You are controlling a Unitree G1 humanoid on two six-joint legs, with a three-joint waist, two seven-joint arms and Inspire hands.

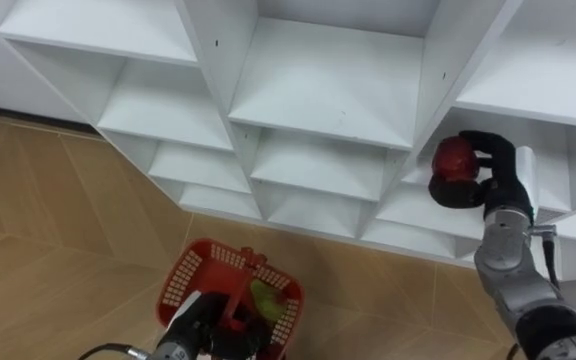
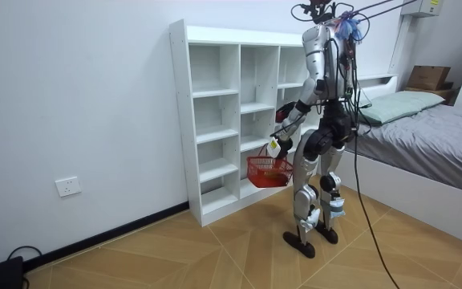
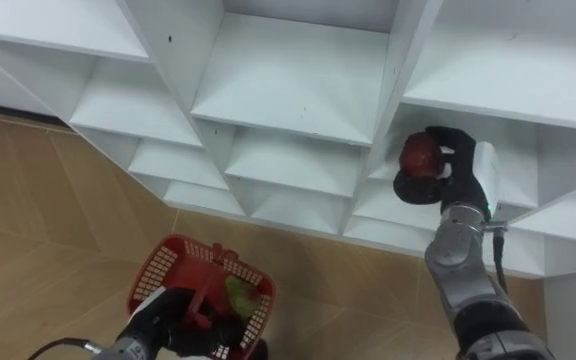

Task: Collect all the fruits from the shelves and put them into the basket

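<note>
Holding apple (image 1: 455, 158) in right hand (image 1: 505, 182) by the closet (image 1: 338, 90), fingers (image 1: 490, 145) curled over its top, thumb beneath; left hand (image 1: 198, 325) clenched on basket (image 1: 182, 272) handle, green fruit (image 1: 265, 298) inside.

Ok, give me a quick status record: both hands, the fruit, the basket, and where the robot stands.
right hand: raised in front of the white shelf unit, fingers curled round a red fruit
left hand: low, gripping the handle of the red basket
basket contents: a green fruit; anything else is hard to tell
stance: upright, facing the shelf unit, bed at the room view's right
likely next: lower the red fruit into the basket
</note>
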